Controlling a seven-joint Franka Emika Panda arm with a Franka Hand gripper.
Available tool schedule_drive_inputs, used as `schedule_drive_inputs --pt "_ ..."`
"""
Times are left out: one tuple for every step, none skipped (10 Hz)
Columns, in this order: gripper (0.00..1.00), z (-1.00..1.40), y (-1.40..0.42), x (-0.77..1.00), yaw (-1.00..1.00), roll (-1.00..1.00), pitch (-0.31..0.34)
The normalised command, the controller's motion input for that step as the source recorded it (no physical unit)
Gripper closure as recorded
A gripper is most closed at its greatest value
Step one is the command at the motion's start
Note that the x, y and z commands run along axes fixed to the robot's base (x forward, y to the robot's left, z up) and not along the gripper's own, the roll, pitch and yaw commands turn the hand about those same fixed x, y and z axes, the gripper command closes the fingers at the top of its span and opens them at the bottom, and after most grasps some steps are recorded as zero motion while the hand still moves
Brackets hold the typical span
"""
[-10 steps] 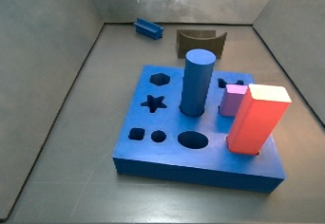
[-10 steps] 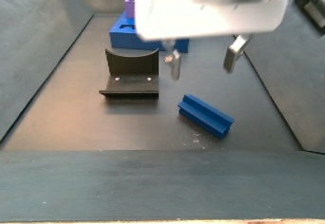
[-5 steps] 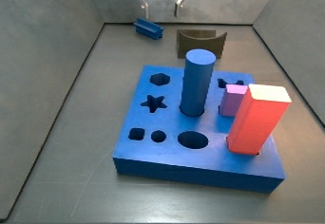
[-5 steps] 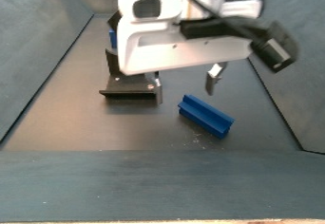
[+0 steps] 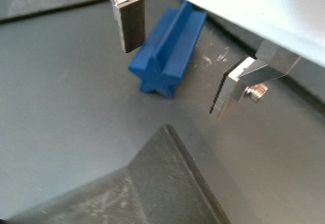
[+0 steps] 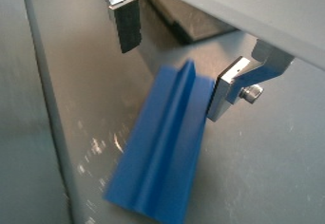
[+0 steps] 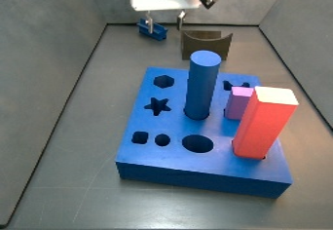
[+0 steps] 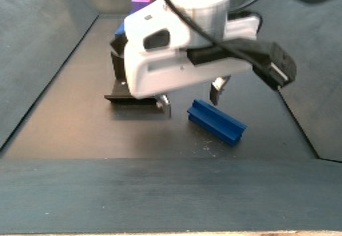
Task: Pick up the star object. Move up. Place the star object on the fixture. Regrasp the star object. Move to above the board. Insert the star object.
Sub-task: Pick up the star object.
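While the star object (image 5: pixel 169 49) lies flat on the dark floor, directly beneath the end effector (image 5: pixel 178 65), its long ribbed body runs through the gap between the two silver fingers (image 6: pixel 124 21), touched by neither in both wrist views. The end effector is spread wide and holds nothing. The likeliest trouble I judge is a skewed grasp: in a wrist view the peg (image 6: pixel 162 143) sits nearer one finger than the other, so that finger may push it sideways or roll it on its ridges. A finger coming down on a ridge could pinch it crooked, spoiling the placing on the fixture (image 8: pixel 134 88), which stands just beside the end effector (image 8: pixel 194 97). The board (image 7: pixel 208 127) is well apart from it
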Motion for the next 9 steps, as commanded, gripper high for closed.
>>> schedule_drive_inputs --pt "0.00 -0.12 0.00 0.02 0.29 0.00 0.000" --pt "0.00 0.00 0.00 0.08 0.25 0.00 0.017" --pt "0.00 0.00 0.00 0.00 0.21 0.00 0.000" --pt "0.00 -0.02 0.03 -0.44 0.27 0.07 -0.126" --pt "0.00 -0.01 0.04 -0.57 0.31 0.09 -0.177" --pt "0.00 -0.02 0.00 -0.46 0.32 0.06 -0.160" --pt "0.00 -0.04 0.00 -0.31 0.24 0.00 -0.134" --pt "0.00 -0.23 0.00 -0.14 0.19 0.00 -0.089" --pt "0.00 -0.50 0.00 0.00 0.14 -0.02 -0.056"
